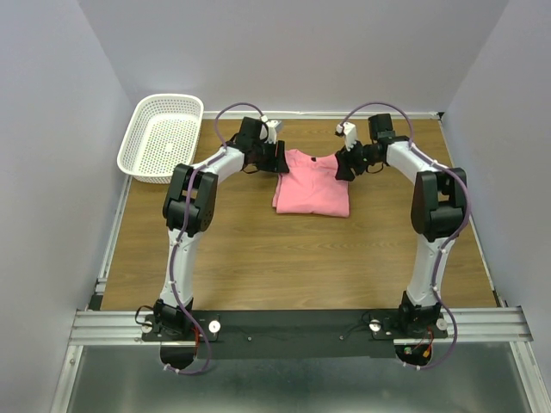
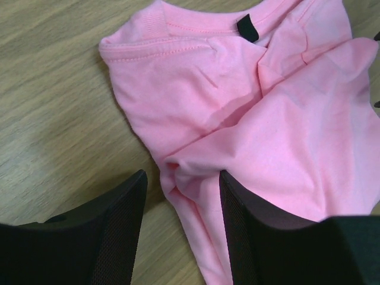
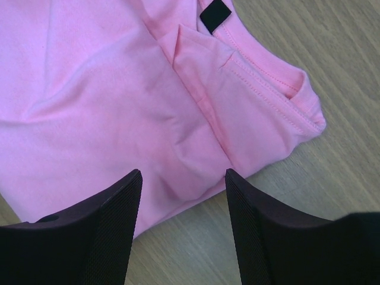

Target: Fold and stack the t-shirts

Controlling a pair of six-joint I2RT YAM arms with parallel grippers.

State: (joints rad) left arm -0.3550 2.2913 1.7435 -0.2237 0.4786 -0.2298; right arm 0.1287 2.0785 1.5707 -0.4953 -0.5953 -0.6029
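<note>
Shirt (image 1: 312,182), pink, folded, lies flat on the bench (image 1: 258,258) right of the basket (image 1: 161,138). Left fingers (image 1: 281,162) released, empty, over the shirt edge nearer the basket. Right fingers (image 1: 343,169) released, empty, over the edge farther from the basket.

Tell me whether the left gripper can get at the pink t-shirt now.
Probably yes: the left gripper hangs open right over the pink t-shirt at its side edge, and nothing lies between it and the cloth.
</note>
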